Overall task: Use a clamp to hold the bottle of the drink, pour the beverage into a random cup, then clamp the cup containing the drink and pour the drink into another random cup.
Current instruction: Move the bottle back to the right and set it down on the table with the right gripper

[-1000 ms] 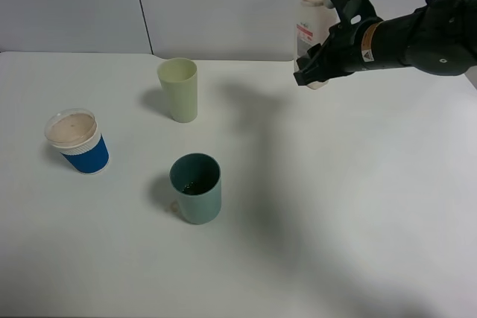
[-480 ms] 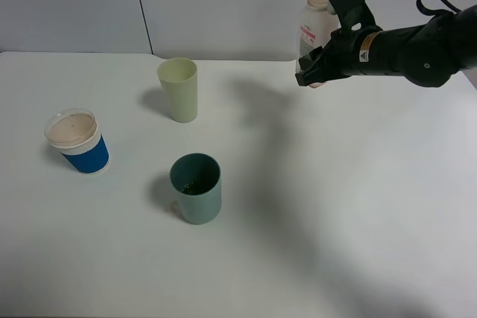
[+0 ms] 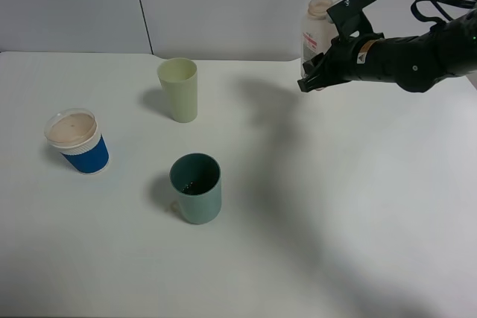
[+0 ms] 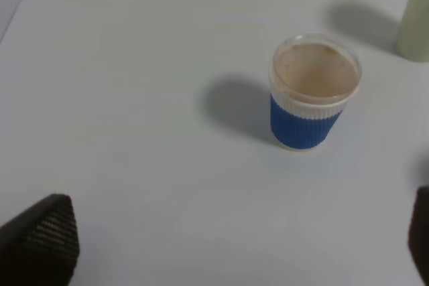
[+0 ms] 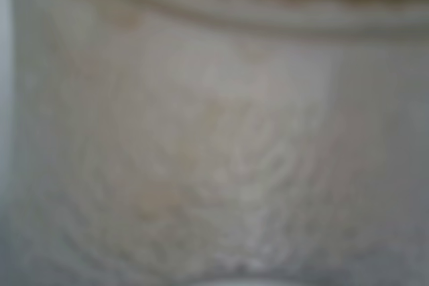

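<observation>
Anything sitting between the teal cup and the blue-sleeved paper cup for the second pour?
Nothing visible. Bare table lies between the teal cup and the blue-sleeved cup; the yellow-green tumbler stands farther back, off that line.

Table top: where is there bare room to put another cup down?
The table is bare right of the teal cup and along the front edge. The left is busier: paper cup, pale tumbler and teal cup stand apart there. At back right the pincer holds the bottle.
</observation>
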Motion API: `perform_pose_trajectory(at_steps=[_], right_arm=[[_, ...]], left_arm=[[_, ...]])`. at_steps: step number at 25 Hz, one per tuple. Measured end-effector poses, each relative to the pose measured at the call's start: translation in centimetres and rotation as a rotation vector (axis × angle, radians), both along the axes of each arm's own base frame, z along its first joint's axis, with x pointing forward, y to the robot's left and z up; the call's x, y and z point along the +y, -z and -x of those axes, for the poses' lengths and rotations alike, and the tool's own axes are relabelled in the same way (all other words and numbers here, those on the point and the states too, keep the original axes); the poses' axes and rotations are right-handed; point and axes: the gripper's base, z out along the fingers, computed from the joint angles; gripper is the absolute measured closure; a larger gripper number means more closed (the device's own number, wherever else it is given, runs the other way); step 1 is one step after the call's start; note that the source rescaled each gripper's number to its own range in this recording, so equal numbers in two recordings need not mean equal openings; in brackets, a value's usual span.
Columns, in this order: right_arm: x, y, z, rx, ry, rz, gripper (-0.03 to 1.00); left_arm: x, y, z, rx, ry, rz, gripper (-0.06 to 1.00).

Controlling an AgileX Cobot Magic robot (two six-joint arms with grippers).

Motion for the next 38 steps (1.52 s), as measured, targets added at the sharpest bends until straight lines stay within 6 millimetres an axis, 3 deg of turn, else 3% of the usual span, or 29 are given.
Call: perform_pose_trajectory(at_steps=[11, 38], right_arm=[[-1.2, 1.6, -1.3, -0.07, 0.04, -0.061, 0.96], [-0.7, 5.3, -2.2, -0.148, 0.069, -0.253, 0.97]], left_arm=[[0.0, 0.0, 0.0, 0.0, 0.0, 0.0, -0.06], [0.0, 0.0, 0.0, 0.0, 0.0, 0.0, -0.06]])
